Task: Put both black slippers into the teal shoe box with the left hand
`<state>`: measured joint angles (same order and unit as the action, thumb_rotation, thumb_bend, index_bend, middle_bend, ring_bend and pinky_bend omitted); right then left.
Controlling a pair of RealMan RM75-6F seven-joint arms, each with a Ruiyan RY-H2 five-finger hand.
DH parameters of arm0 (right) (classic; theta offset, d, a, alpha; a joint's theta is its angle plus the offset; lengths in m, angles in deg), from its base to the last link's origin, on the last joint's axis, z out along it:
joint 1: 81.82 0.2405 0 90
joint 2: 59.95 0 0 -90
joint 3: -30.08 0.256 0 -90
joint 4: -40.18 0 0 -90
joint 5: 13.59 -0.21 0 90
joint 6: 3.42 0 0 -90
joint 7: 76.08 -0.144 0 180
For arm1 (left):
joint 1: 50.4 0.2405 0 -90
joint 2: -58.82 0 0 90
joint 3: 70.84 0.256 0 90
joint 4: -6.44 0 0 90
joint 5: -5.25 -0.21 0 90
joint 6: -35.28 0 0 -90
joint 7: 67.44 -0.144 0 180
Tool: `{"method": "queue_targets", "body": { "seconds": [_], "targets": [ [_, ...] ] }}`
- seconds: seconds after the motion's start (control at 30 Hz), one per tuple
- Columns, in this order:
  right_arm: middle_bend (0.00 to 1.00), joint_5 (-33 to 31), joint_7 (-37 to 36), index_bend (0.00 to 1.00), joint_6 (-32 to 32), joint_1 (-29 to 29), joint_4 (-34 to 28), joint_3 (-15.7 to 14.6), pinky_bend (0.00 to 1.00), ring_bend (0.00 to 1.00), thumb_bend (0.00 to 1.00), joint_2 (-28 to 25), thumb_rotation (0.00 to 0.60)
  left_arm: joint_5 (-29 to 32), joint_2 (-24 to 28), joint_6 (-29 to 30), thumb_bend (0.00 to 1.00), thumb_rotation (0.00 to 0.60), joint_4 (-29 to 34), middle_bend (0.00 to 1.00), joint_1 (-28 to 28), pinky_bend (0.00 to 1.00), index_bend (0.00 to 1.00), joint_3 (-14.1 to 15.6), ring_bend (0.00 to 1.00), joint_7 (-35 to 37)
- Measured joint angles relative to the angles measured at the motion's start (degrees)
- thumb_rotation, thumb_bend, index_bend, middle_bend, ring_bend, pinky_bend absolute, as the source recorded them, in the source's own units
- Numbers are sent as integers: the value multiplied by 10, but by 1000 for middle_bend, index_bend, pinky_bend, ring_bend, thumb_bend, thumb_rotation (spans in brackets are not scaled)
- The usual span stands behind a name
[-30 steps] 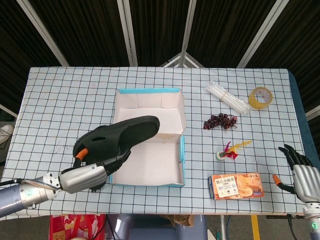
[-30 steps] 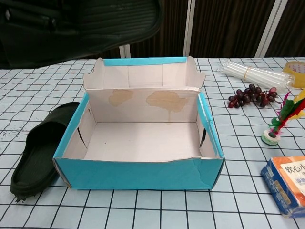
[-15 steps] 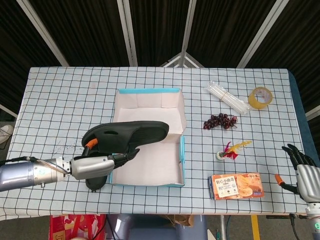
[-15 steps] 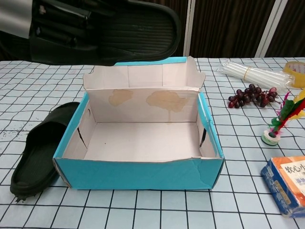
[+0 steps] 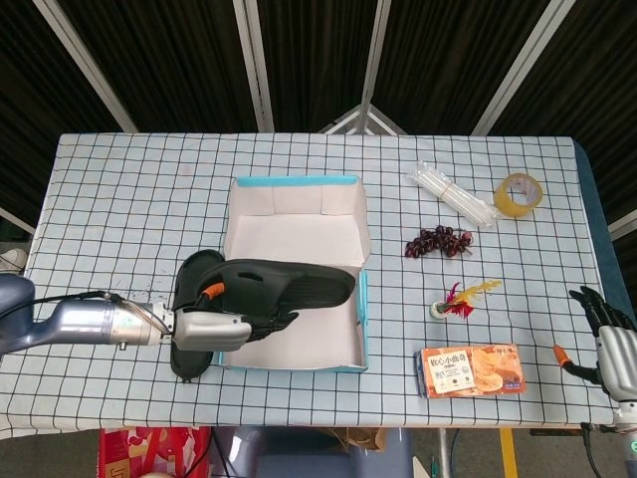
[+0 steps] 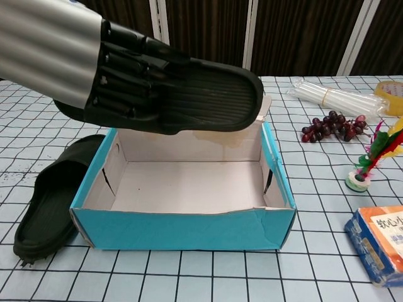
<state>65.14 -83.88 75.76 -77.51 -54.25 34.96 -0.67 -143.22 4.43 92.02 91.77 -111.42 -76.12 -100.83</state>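
My left hand (image 5: 214, 327) is gripping one black rubber slipper (image 5: 289, 282) above the open teal cardboard shoe box (image 6: 189, 229) | second black slipper (image 6: 53, 195) is lying on the table beside the box's left wall | right hand (image 5: 609, 334) is resting open-fingered.

The robot's left arm (image 5: 80, 323) is a smooth silver-grey tube with a thin dark cable along its top, seen left of the teal shoe box (image 5: 295, 274). Its left hand (image 5: 221, 324) has a silver shell, an orange accent and black fingers (image 6: 123, 75) with ribbed segments. The right hand (image 5: 612, 339), far right of the box, is silver with black fingers and an orange tip.
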Motion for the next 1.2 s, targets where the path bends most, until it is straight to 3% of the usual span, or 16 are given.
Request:
{"method": "queue_targets", "body": {
  "seconds": [0.33,1.2],
  "targets": [
    [113,-6,-18,152,-6,-1,6,2,191,181,308,-2,600,8,-39,-5,526,600,-42,531,-23,28,461,18,70,-7],
    [113,-9,-46,152,-5,-5,18,8,191,182,308,-6,600,66,-114,-54,526,600,-78,536,-58,28,465,49,71,-39]
  ]
}}
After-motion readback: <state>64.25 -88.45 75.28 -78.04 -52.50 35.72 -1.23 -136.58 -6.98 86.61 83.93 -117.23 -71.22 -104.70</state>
